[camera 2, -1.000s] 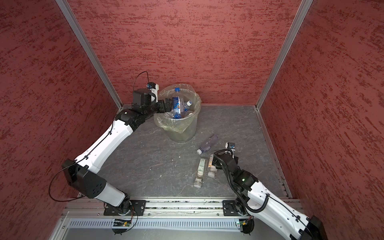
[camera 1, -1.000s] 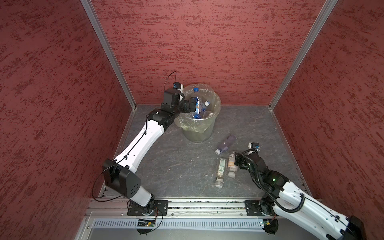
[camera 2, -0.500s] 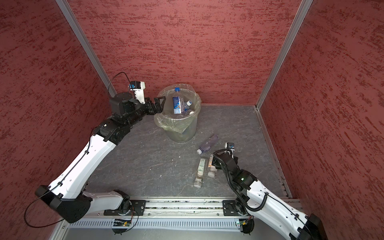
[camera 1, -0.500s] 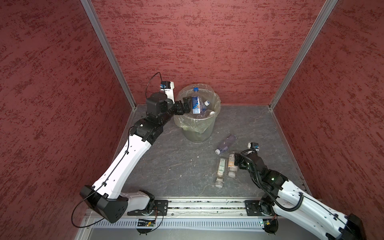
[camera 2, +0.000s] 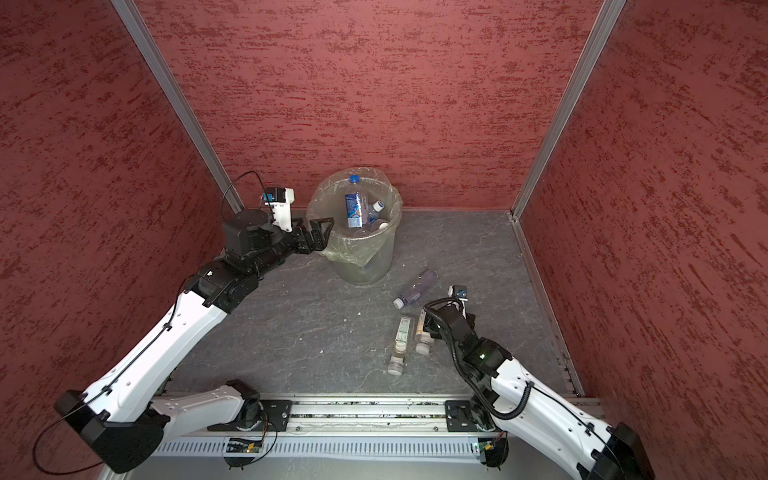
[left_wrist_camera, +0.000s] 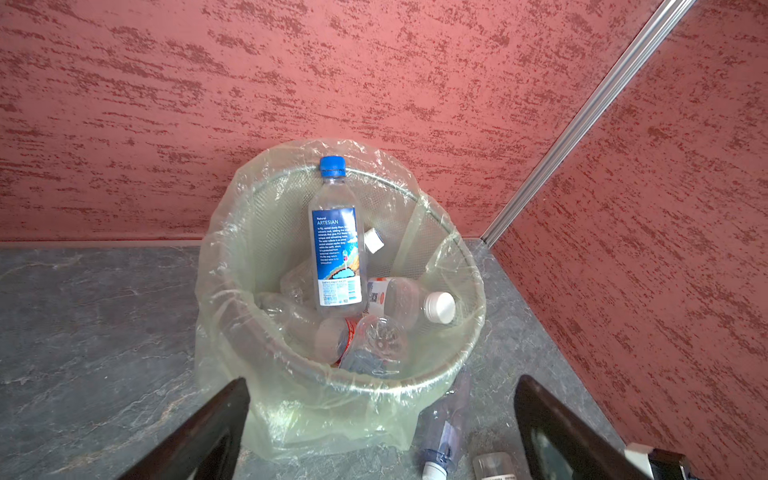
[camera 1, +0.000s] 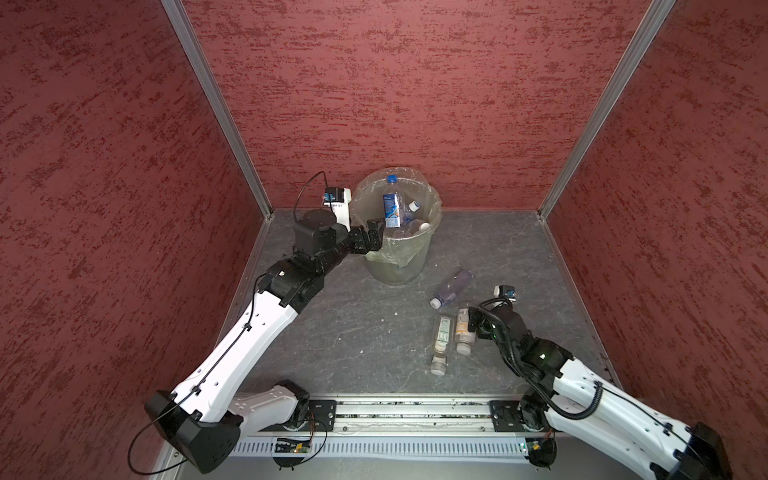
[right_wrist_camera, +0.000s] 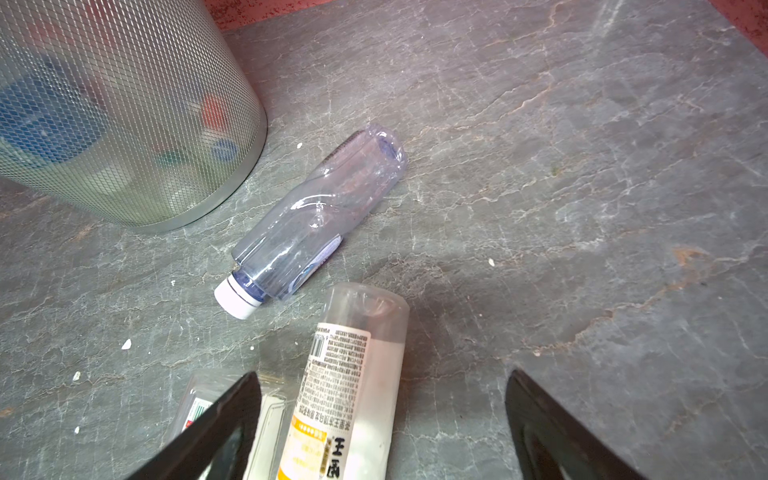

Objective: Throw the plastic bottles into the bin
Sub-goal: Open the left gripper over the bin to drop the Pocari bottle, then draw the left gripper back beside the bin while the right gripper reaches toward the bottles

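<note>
Grey stone-look tabletop (camera 1: 332,332), red textured walls (camera 1: 415,83) on three sides. Bin (camera 1: 395,266) (camera 2: 365,266) stands at the far edge, a bit left of the middle. Its wall reads as mesh in the right wrist view (right_wrist_camera: 124,124), and a crinkly clear bag (left_wrist_camera: 299,415) is folded over the rim. Inside: blue-label bottle (camera 1: 390,210) (camera 2: 353,210) (left_wrist_camera: 334,253), blue cap up, leaning on the far rim. White-cap bottle (left_wrist_camera: 407,301) lies by its base, crumpled clear bottles (left_wrist_camera: 374,345) sit under them, count unclear. Left gripper (camera 1: 374,235) (camera 2: 326,232) (left_wrist_camera: 382,379): jaws wide apart, nothing between them, level with the bin rim on its left side. Contact with the bag can't be told. Three bottles lie on the tabletop right of the middle, between bin and near edge. Clear bluish bottle (camera 1: 453,286) (camera 2: 415,286) (right_wrist_camera: 316,216) is on its side nearest the bin, apart from it, white cap toward the near edge. Yellow-label bottle (camera 1: 462,328) (camera 2: 424,332) (right_wrist_camera: 349,395) and pale-label bottle (camera 1: 441,336) (camera 2: 401,334) lie side by side, caps toward the near edge. Right gripper (camera 1: 473,324) (camera 2: 430,322) (right_wrist_camera: 383,374): jaws spread wide, low over the yellow-label bottle, above its right side, not around it, not clamped. One finger overlaps the pale-label bottle in the right wrist view; not touching it.
</note>
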Motion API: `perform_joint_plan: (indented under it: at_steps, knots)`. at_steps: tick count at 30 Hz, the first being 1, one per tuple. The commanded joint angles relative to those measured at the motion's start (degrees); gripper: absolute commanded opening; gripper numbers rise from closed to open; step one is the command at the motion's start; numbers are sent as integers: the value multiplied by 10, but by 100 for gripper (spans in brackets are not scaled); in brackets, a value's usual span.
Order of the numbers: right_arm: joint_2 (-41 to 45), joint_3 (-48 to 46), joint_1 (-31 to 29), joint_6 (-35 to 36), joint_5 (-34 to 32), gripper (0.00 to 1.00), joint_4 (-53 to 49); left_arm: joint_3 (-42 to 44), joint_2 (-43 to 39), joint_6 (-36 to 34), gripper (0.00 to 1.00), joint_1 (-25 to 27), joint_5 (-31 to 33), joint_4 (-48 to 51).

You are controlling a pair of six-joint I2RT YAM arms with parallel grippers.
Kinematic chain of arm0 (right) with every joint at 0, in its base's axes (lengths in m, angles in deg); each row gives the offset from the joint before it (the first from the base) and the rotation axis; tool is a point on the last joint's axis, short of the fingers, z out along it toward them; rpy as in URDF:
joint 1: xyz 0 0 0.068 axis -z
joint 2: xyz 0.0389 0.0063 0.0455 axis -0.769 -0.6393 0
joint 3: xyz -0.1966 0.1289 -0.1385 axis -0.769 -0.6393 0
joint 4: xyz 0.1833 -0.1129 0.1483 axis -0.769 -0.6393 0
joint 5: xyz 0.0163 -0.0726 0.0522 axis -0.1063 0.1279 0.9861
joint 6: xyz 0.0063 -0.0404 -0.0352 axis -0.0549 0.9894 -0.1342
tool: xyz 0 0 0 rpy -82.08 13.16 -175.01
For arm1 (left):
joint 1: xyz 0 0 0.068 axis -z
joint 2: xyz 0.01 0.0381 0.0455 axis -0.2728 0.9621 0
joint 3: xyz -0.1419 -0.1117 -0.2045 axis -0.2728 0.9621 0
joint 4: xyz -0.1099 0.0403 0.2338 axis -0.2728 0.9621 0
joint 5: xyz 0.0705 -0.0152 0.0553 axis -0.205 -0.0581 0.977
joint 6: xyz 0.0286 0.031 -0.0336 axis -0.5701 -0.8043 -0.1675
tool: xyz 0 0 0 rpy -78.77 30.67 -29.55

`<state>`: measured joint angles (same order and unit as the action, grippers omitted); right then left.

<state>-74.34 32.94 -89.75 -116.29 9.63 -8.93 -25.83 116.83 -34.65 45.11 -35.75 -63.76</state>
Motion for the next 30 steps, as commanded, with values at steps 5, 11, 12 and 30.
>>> perform_joint_plan:
  at_steps: [5,11,12,30]
  knots:
    - [-4,6,5,-8,-5,92,13,47,-20,9,99,31,6,-39]
    - [-16,10,5,-8,-7,93,13,104,-30,-3,100,74,39,-87]
    - [-18,11,6,-9,-7,93,13,110,-28,-3,99,76,37,-92]
    - [-16,15,6,-28,-35,99,-4,261,33,18,99,124,24,-211]
